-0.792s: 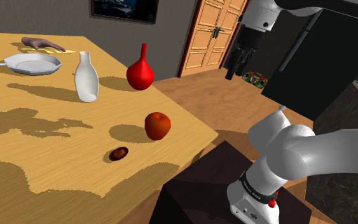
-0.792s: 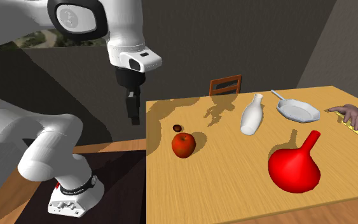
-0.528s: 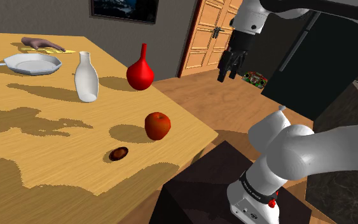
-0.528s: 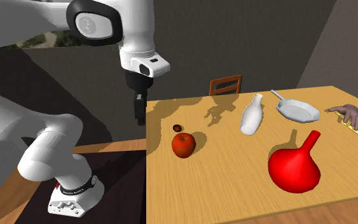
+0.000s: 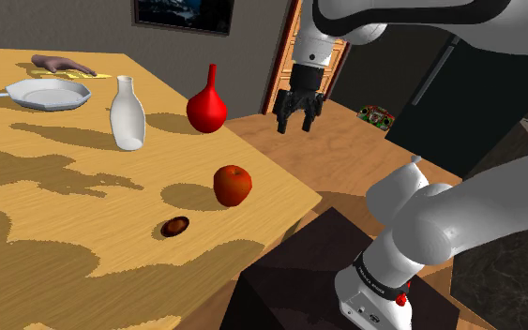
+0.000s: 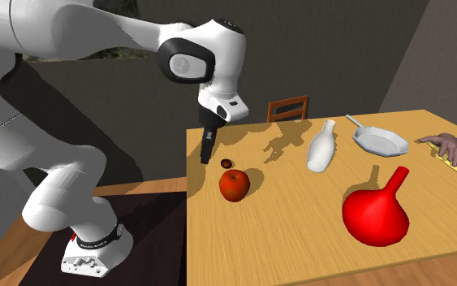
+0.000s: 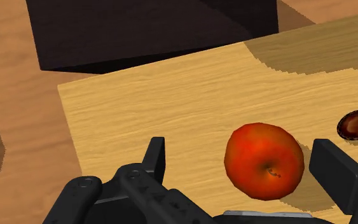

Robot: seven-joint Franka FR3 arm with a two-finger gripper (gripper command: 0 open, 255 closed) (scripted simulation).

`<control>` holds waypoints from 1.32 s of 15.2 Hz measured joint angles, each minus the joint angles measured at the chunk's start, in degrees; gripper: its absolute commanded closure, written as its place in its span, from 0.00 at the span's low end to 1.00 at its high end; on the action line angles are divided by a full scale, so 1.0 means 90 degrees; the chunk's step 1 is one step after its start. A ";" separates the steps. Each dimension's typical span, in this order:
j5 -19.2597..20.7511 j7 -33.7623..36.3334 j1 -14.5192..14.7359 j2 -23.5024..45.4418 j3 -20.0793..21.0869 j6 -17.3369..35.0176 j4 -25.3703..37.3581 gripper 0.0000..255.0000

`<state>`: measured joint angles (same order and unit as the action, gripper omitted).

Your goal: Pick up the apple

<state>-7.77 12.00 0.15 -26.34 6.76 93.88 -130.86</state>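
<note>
Above the tabletop's (image 5: 65,216) edge nearest the stand (image 5: 299,272), your jaws hang open, the two black fingers (image 7: 153,156) spread well apart. They hold nothing and touch nothing. In the wrist view the apple (image 7: 264,160) sits below and between the fingers, closer to one than the other, with clear space on both sides.

The apple rests on the tabletop close to that same edge. It is round and glossy, deep red shading to orange, with a small dark dimple at its crown. Just beside it lies a small dark brown oval thing (image 5: 175,226) with a shiny rim.

The tabletop is pale wood with fine straight grain, and the arm's (image 5: 384,14) ragged shadows fall across it. Farther in stand a smooth white bottle (image 5: 127,114) with a narrowed neck and a glossy red vase (image 5: 207,108), bulbous below and drawn up into a thin spout. Close by the white bottle, a pale pan (image 5: 46,93) with a faceted rim and a long handle lies flat. The arm itself is smooth white with dark joints, and the stand is a plain dark box.
</note>
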 measured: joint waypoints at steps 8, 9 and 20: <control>-0.0509 0.1324 -0.0010 0.2070 0.0338 0.0559 0.0855 0.00; -0.0560 0.1467 -0.0009 0.2338 0.0357 0.0633 0.0977 0.00; -0.0780 0.1980 0.0050 0.3699 0.0421 0.1355 0.1306 0.00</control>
<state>-14.78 29.82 0.60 6.96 10.55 106.08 -119.11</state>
